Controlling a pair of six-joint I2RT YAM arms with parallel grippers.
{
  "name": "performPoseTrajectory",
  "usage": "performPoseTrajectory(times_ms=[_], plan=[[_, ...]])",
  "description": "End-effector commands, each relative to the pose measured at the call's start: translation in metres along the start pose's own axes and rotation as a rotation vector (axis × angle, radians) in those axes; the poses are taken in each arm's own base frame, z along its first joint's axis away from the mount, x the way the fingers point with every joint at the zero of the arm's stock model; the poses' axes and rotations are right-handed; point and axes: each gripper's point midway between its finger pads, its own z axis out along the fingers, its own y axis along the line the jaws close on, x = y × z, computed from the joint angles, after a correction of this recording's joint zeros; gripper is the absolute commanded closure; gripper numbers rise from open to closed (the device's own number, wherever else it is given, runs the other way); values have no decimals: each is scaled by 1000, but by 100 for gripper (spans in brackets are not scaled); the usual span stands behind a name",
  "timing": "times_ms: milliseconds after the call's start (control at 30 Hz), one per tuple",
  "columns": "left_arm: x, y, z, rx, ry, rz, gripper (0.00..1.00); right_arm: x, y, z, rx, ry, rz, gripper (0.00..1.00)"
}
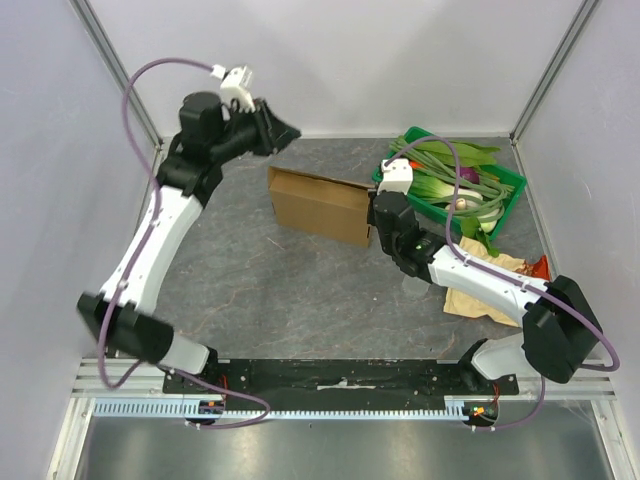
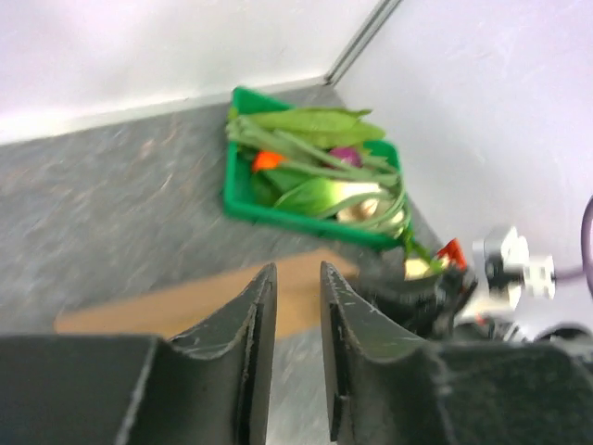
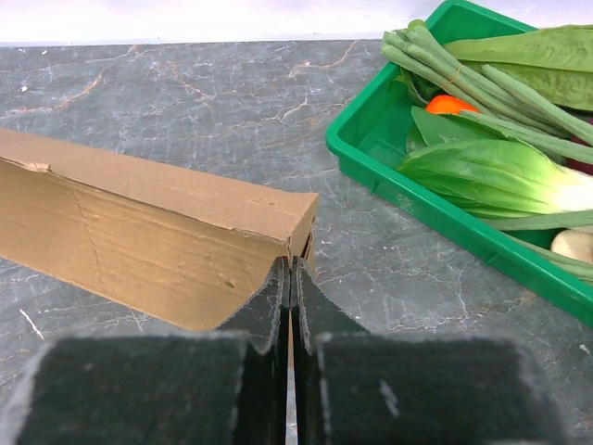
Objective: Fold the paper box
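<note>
The paper box (image 1: 320, 205) is a brown cardboard blank folded into a long flat-sided shape, lying on the grey table just behind centre. My right gripper (image 1: 372, 218) is at the box's right end. In the right wrist view its jaws (image 3: 292, 264) are shut on a thin cardboard edge at the near corner of the box (image 3: 139, 222). My left gripper (image 1: 290, 130) hangs in the air above and behind the box's left end, touching nothing. Its fingers (image 2: 296, 271) stand apart with nothing between them, and the box (image 2: 167, 301) shows blurred below.
A green tray (image 1: 512, 178) of leafy vegetables and long beans stands at the back right, close to the box's right end (image 3: 371, 139). A tan-and-orange crinkly bag (image 1: 490, 285) lies under the right arm. White walls close in the table on three sides.
</note>
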Motion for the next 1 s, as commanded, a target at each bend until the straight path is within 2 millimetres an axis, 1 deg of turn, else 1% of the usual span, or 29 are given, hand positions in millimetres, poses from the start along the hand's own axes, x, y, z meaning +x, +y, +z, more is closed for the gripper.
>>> performPoseTrajectory(times_ms=[0,33,100,133,167,200,233,267,300,333,367,433,467,500,533,600,633,667,700,733,767,800,833,867,900,933,967], plan=[[12,-25,74,213,72,-182,71,18,5,0,-27,77,-71,100],[27,-12,95,165,98,-201,74,16,5,1,-28,76,-75,100],[46,-11,109,136,122,-188,76,14,6,1,-29,77,-85,100],[54,2,117,77,116,-188,78,13,6,1,-31,76,-85,100],[69,8,121,62,141,-194,78,12,7,1,-34,76,-86,100],[77,10,124,59,156,-202,79,11,7,1,-36,76,-89,100],[84,12,125,61,169,-205,81,11,7,0,-35,79,-91,100],[99,17,124,45,187,-212,81,12,7,0,-36,81,-92,100],[101,17,125,48,170,-207,81,13,7,0,-36,83,-92,99],[106,19,123,42,168,-210,82,13,7,0,-35,85,-92,99],[120,23,116,33,182,-217,82,14,7,1,-35,86,-91,99],[123,24,111,42,148,-205,82,15,9,1,-35,95,-84,99],[133,28,106,33,144,-211,82,17,10,2,-38,101,-83,98],[136,31,105,27,136,-207,82,16,12,2,-46,106,-78,97],[146,37,105,13,138,-205,82,17,16,1,-63,117,-72,90],[153,45,103,-13,133,-195,83,13,21,-4,-92,160,-81,79],[162,49,102,-23,142,-194,83,12,21,-6,-94,183,-82,64],[166,52,101,-30,143,-187,83,8,25,-13,-137,206,-79,57],[168,55,100,-44,141,-187,83,7,17,-18,-140,247,-88,51],[172,57,99,-47,140,-187,83,-3,19,-28,-198,257,-64,41],[175,59,100,-53,145,-189,83,-6,15,-35,-218,269,-55,36],[175,59,100,-54,147,-189,83,-12,6,-37,-231,270,-28,25],[175,59,102,-53,145,-187,83,-24,4,-44,-261,256,16,20],[176,59,102,-51,148,-188,83,-25,17,-53,-373,296,64,16],[178,60,103,-51,153,-189,83,-40,6,-45,-381,287,132,16],[177,60,104,-50,149,-190,83,-42,8,-40,-406,302,180,17],[177,60,103,-53,145,-192,83,-60,16,-35,-478,283,283,19]])
